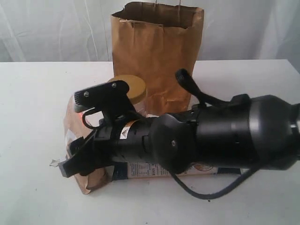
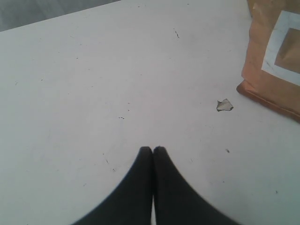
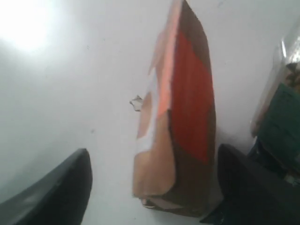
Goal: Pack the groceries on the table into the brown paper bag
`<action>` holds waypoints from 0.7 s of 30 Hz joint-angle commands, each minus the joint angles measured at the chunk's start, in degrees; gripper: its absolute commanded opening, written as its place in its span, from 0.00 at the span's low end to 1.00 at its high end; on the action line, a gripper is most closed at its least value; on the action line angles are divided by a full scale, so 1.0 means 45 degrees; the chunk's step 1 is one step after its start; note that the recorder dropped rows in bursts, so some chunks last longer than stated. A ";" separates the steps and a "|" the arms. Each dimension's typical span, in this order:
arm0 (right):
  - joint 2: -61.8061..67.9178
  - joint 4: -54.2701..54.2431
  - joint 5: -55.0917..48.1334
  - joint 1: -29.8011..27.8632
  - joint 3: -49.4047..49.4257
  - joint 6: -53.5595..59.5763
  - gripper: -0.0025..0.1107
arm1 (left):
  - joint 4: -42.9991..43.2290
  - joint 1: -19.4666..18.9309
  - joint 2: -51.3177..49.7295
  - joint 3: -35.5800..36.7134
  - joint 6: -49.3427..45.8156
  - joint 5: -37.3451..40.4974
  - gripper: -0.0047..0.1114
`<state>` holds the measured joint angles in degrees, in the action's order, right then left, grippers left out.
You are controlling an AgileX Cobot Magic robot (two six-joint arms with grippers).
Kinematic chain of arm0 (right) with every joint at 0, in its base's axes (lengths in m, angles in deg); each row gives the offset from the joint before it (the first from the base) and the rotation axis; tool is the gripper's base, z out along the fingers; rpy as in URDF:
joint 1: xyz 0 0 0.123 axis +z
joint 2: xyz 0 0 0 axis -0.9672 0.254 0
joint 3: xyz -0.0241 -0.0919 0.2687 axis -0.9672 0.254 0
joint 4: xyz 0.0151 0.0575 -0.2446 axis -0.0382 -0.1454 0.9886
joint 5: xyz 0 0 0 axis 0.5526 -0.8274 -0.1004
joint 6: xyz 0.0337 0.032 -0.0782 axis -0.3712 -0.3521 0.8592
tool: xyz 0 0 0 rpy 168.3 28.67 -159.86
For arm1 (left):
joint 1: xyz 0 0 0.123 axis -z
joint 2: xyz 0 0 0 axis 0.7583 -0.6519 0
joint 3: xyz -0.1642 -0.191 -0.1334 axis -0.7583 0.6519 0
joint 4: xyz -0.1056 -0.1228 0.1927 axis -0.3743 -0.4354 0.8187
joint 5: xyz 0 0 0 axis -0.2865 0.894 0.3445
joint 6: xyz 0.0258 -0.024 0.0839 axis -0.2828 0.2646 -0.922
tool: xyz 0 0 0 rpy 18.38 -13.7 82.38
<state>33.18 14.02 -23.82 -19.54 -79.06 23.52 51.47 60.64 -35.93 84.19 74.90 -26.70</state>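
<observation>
The brown paper bag (image 1: 157, 51) stands upright at the back of the table (image 1: 28, 117). In front of it is the jar with the mustard-yellow lid (image 1: 130, 87). My right gripper (image 1: 71, 133) reaches across to the left and stands open in front of the brown pouch (image 1: 74, 123) with the orange mark. In the right wrist view the pouch (image 3: 183, 108) appears between the two fingers (image 3: 61, 192); one looks close beside it, the other well apart. A long dark-blue-and-white packet (image 1: 140, 169) lies under the right arm. My left gripper (image 2: 153, 151) is shut and empty over bare table, with the pouch (image 2: 276, 70) off to one side.
A small white crumb (image 1: 54, 162) lies on the table beside the pouch, also seen as the crumb (image 2: 224, 105) in the left wrist view. A cable (image 1: 211, 194) loops down from the right arm and back up to it. A white curtain (image 1: 56, 28) hangs behind the table.
</observation>
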 commanded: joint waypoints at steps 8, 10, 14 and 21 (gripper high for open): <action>-0.4369 0.5117 -0.3064 -0.1956 0.0040 -0.2711 0.63 | 0.0044 0.0093 0.0053 0.0039 0.0004 -0.0028 0.04; -0.3832 0.5420 -0.2814 -0.2682 0.0331 -0.3357 0.63 | 0.0044 0.0093 0.0053 0.0039 0.0004 -0.0028 0.04; -0.1911 0.4956 -0.2096 -0.2872 0.0557 -0.4680 0.61 | 0.0044 0.0093 0.0053 0.0039 0.0004 -0.0028 0.04; -0.0446 0.3248 -0.1256 -0.1659 0.0355 -0.6654 0.57 | 0.0044 0.0093 0.0053 0.0039 0.0004 -0.0028 0.04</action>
<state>30.04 30.14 -32.93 -29.00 -76.97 -4.31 51.47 60.64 -35.93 84.19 74.90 -26.70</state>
